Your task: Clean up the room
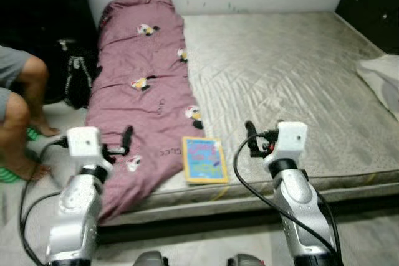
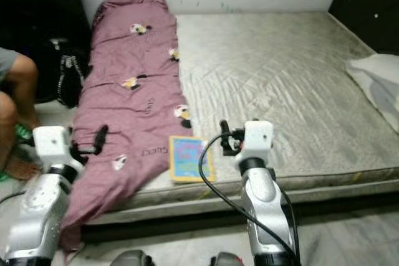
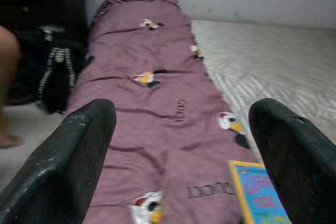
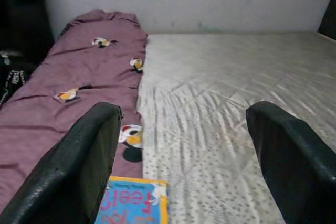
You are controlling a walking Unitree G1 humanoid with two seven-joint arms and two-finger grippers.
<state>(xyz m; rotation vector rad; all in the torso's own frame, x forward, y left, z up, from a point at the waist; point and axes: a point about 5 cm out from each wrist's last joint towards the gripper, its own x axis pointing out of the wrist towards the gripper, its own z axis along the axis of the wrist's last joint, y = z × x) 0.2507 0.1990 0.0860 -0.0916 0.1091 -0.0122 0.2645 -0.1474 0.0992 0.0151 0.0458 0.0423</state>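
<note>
One mauve blanket [image 1: 141,85] with bird prints along mattress [image 1: 293,79] edge; both end effectors spread apart, empty

Soft even light, mild blur (dark corners)

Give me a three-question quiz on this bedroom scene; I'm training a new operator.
1. True or false: the book lies near the mattress front edge, partly on the purple blanket.
2. Which end effector is shut: A left, B right, C neither?
3. Fill in: a person's ___ show at the robot's left.

Key: 1 true; 2 C; 3 legs.
</note>
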